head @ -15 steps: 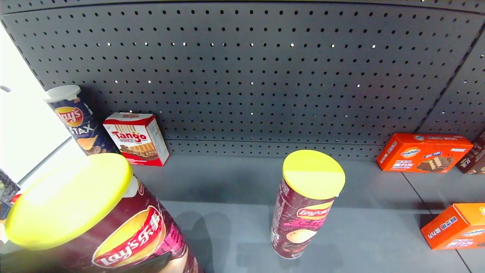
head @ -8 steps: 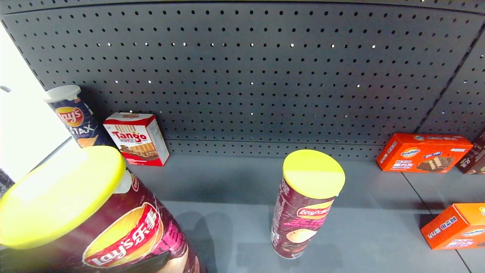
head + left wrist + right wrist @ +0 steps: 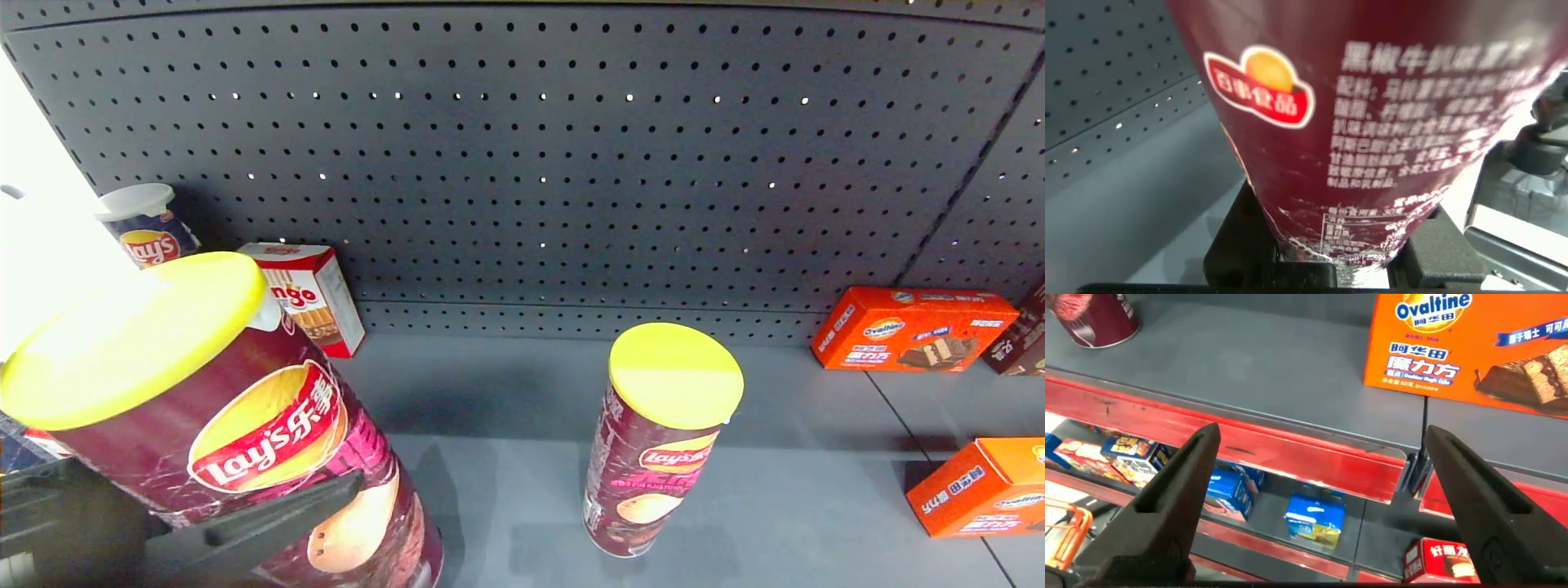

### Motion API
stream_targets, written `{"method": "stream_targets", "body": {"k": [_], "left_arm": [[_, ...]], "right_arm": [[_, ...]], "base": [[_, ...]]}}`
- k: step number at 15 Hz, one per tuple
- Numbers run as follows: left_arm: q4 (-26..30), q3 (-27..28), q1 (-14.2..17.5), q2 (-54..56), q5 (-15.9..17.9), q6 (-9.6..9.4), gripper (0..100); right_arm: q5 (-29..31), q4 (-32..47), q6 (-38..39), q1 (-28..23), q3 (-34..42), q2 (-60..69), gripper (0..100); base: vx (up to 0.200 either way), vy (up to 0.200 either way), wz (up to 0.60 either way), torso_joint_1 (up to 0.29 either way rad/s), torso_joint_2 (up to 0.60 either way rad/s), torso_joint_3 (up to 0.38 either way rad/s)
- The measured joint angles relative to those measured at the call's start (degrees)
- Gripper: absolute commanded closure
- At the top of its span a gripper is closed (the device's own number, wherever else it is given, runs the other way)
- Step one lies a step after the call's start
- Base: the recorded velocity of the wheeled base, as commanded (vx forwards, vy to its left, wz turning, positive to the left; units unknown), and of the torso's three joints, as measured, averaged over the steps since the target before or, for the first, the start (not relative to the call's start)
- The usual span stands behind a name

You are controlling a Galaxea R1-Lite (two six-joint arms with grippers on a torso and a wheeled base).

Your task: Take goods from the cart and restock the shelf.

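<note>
At eight o'clock in the head view, the left claw (image 3: 1335, 257) is clamped low on a tilted can (image 3: 229, 425), probably so it can stand on the shelf (image 3: 506, 392) beside its twin (image 3: 653, 457) at five. Both logos face outward. The right claw (image 3: 1323, 433) gapes wide, empty.

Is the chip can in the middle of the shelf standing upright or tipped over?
Upright. The chip can stands on its base on the shelf, its yellow lid on top.
</note>
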State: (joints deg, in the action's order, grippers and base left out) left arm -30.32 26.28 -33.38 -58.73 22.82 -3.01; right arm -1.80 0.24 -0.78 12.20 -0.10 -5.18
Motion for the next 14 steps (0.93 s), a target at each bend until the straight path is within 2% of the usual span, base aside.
{"method": "stream_targets", "body": {"k": [3, 6, 9, 12, 14], "left_arm": [[-0.1, 2.0, 2.3, -2.6, 0.1, 0.23, 100], [-0.2, 2.9, 3.1, -5.1, 0.2, 0.04, 100], [-0.6, 8.7, 3.0, -10.6, 0.2, -1.58, 100], [9.9, 16.1, 1.3, -15.2, -0.8, -2.76, 100], [11.4, 19.9, 0.8, -18.3, -0.4, -4.82, 100]], "right_arm": [[0.0, 0.0, 0.0, 0.0, 0.0, 0.0, 0], [0.0, 0.0, 0.0, 0.0, 0.0, 0.0, 0], [0.0, 0.0, 0.0, 0.0, 0.0, -0.1, 0], [0.0, 0.0, 0.0, 0.0, 0.0, -0.1, 0], [0.0, 0.0, 0.0, 0.0, 0.0, -0.1, 0]], "base": [[0.0, 0.0, 0.0, 0.0, 0.0, 0.0], [0.0, 0.0, 0.0, 0.0, 0.0, 0.0], [0.0, 0.0, 0.0, 0.0, 0.0, 0.0], [0.0, 0.0, 0.0, 0.0, 0.0, 0.0], [0.0, 0.0, 0.0, 0.0, 0.0, 0.0]]}}
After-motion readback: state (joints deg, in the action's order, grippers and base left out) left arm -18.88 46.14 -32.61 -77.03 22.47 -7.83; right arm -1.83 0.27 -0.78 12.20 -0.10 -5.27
